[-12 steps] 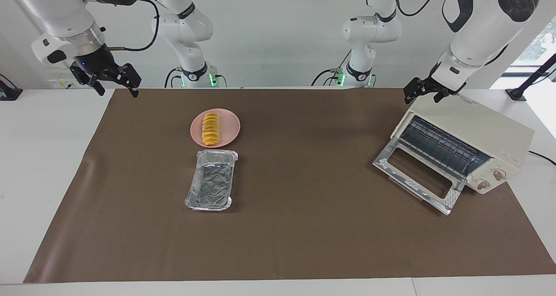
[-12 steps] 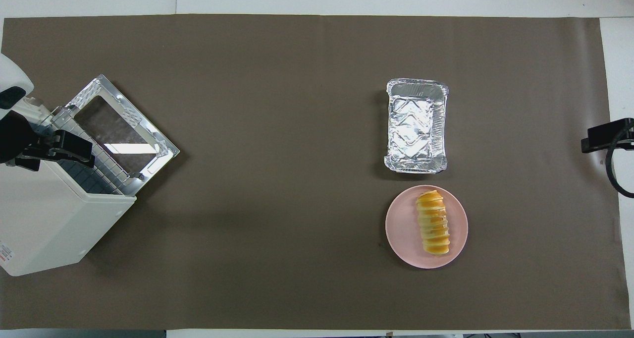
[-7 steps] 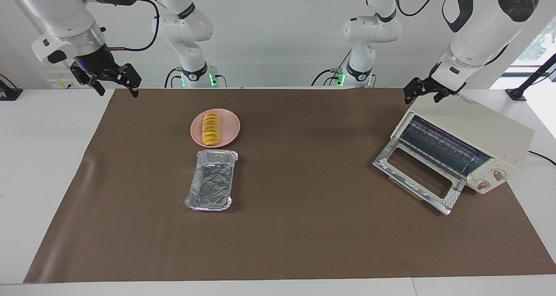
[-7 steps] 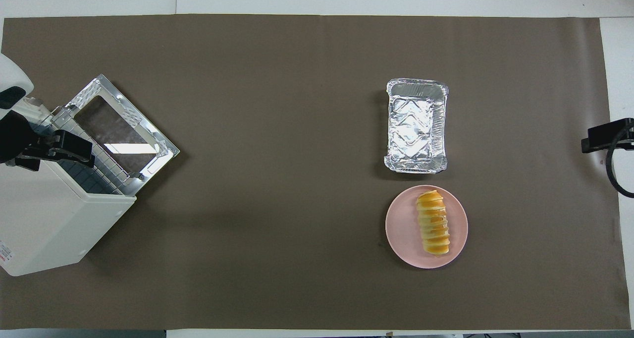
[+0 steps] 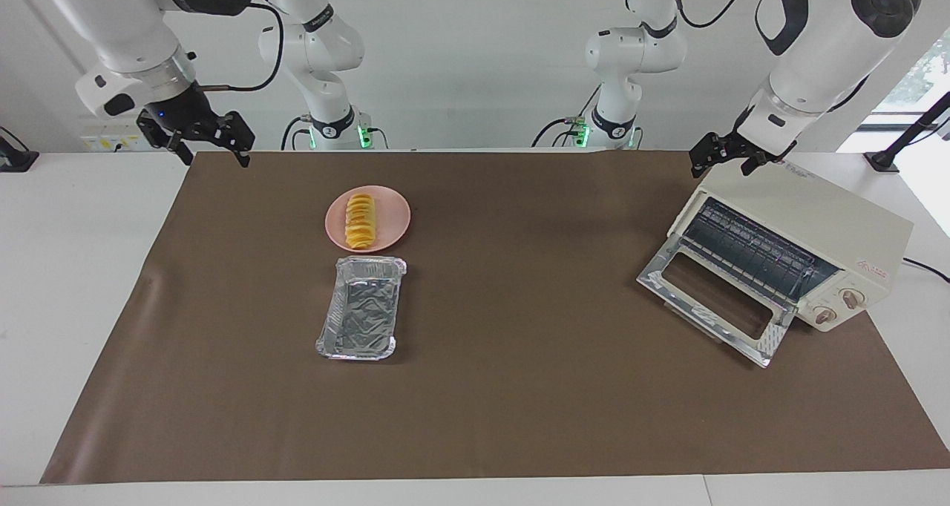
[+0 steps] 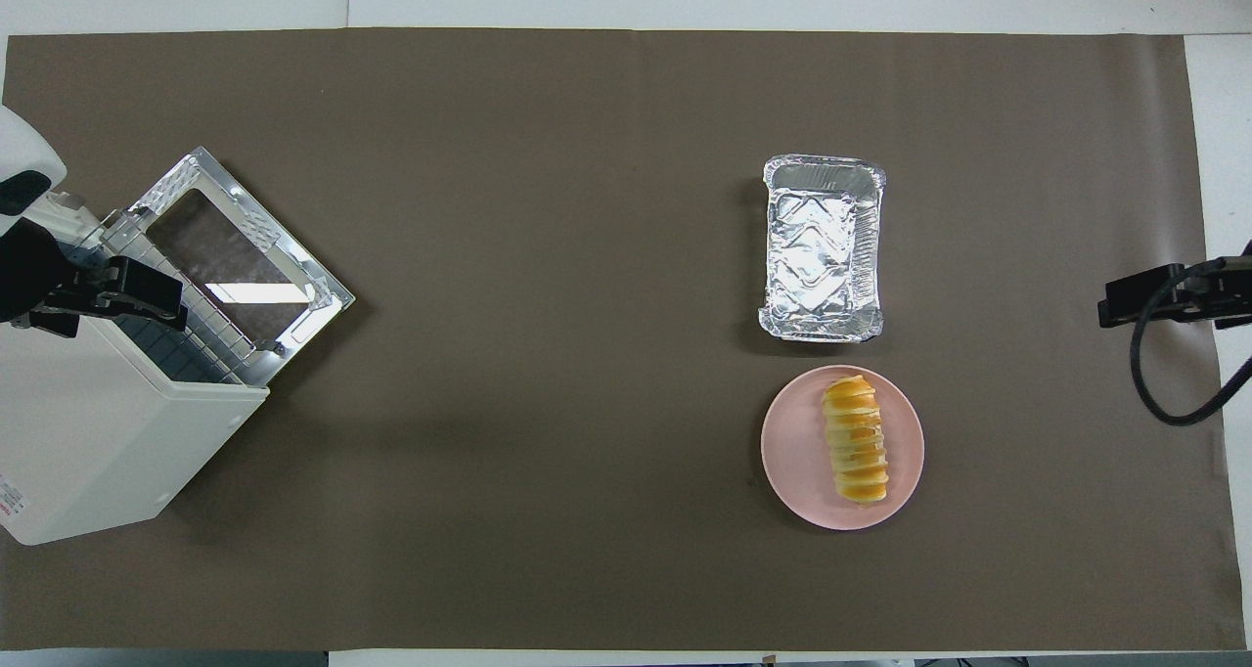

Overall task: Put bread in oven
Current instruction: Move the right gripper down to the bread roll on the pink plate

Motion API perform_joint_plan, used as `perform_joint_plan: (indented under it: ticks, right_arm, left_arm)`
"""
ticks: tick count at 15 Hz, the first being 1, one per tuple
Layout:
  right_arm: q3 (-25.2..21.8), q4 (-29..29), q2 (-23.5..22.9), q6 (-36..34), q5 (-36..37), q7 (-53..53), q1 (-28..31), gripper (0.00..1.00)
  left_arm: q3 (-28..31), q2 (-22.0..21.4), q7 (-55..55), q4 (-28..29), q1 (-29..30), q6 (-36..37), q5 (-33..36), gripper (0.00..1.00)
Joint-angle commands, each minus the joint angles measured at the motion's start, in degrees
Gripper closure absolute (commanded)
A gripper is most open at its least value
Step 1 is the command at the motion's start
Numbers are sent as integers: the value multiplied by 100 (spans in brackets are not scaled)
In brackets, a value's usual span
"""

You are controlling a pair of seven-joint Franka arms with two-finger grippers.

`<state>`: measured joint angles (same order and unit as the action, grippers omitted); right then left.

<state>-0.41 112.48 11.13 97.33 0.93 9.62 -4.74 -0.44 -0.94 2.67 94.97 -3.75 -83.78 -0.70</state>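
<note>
The bread (image 5: 360,220) lies on a round pink plate (image 5: 395,215) toward the right arm's end of the table; it also shows in the overhead view (image 6: 856,440). The cream-white oven (image 5: 816,209) stands at the left arm's end, its glass door (image 5: 772,337) dropped open onto the mat, its wire rack showing. My right gripper (image 5: 213,156) is open and empty, up in the air over the mat's edge, apart from the plate. My left gripper (image 5: 720,168) is open and empty over the oven's top corner and waits there.
A crinkled silver foil tray (image 5: 361,317) sits empty beside the plate, farther from the robots. A brown mat (image 5: 519,357) covers most of the white table. The lower parts of my own two arms stand at the wall by the table's near edge.
My right gripper has moved a little inward over the mat's edge, toward the plate. The left gripper, bread, tray and oven have not moved.
</note>
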Motion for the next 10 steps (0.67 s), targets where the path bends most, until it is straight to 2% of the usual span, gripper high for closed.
perform_joint_plan:
  ticks: [1, 5, 10]
  right_arm:
    - [6, 1029, 416, 488, -5, 417, -413, 0]
    - [15, 2127, 381, 1927, -198, 760, -852, 0]
    - [23, 2497, 250, 2491, -198, 840, -976, 0]
  left_arm:
    - [-35, -109, 5, 92, 41, -86, 114, 0]
    - [-35, -100, 5, 92, 41, -94, 114, 0]
    - [-35, -109, 5, 92, 41, -94, 114, 0]
